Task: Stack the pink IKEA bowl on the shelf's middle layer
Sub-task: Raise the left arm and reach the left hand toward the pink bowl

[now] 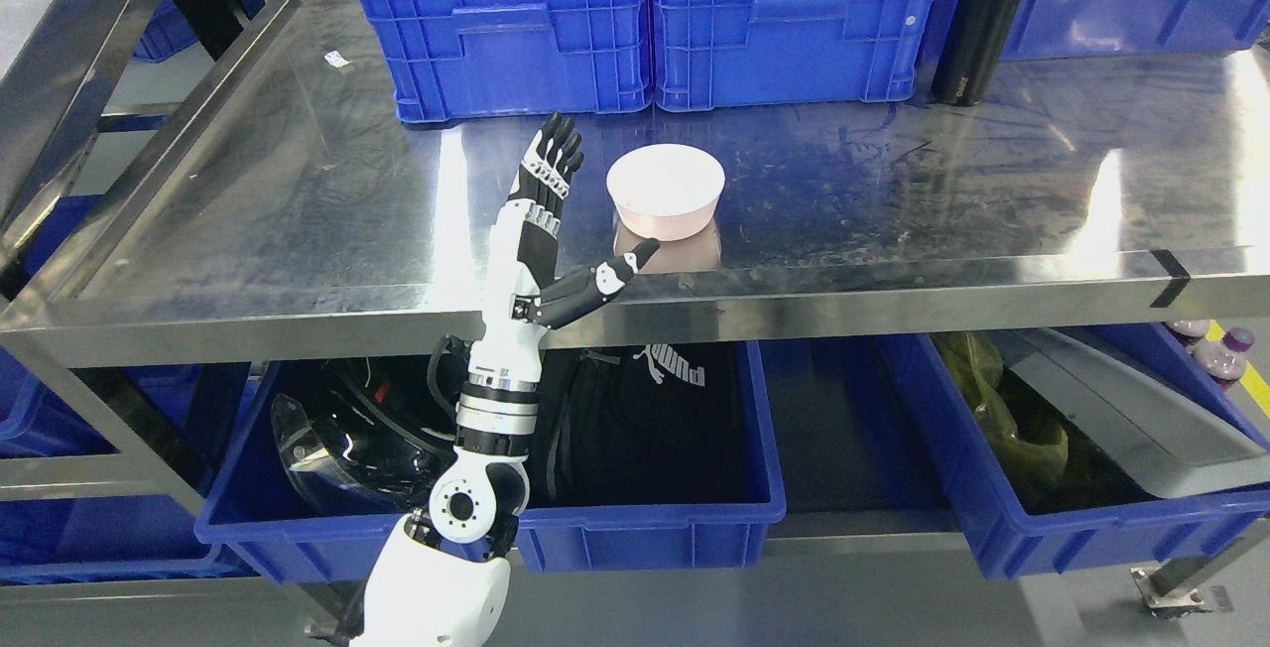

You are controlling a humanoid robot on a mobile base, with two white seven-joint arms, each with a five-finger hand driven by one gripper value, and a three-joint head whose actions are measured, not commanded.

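A pink bowl (pixel 666 191) stands upright on the steel shelf layer (pixel 298 191), close to its front edge. My left hand (pixel 595 205) reaches up from below, just left of the bowl. Its fingers (pixel 556 156) point straight up and its thumb (pixel 620 272) stretches out beneath the bowl's front side. The hand is open and holds nothing; a small gap separates it from the bowl. My right arm is out of sight.
Two blue crates (pixel 506 22) (pixel 794 12) line the back of the shelf, with a black bottle (pixel 977 17) to their right. Below, blue bins hold a black helmet (pixel 347 439), a black bag (pixel 645 419) and a grey board (pixel 1121 409).
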